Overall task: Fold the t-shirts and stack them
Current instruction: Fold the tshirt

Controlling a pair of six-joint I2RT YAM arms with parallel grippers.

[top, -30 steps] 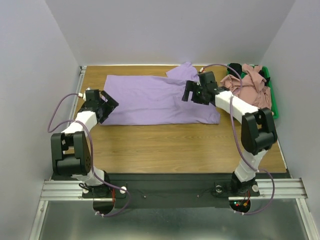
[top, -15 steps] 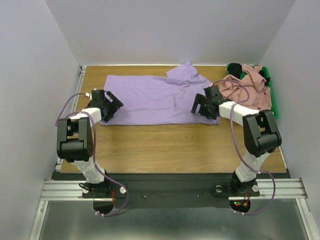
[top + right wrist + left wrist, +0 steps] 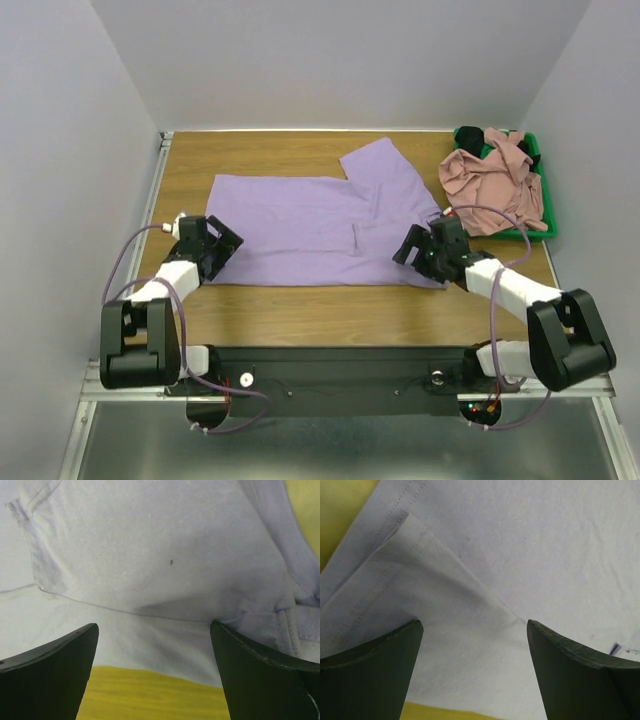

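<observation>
Wooden table (image 3: 300, 305) holds the lavender t-shirt (image 3: 300, 215) laid flat; my left pincer (image 3: 224, 244) and right pincer (image 3: 408, 248) hang spread wide over its near corners. Heaped in the green bin (image 3: 549, 218) are the pink t-shirt (image 3: 495, 185) and black t-shirt (image 3: 470, 136).

A plain lavender shirt (image 3: 310, 215) lies on the brown wood-grain table (image 3: 330, 315). At the table's right end, a green bin (image 3: 549, 215) holds a dusty pink shirt (image 3: 495, 185) and a black shirt (image 3: 468, 137).

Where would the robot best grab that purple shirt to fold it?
Probably at its two near corners, from above on the near side. The purple shirt lies spread flat, so only its edges offer cloth to pinch, and the open left hand and right hand sit over them.
</observation>
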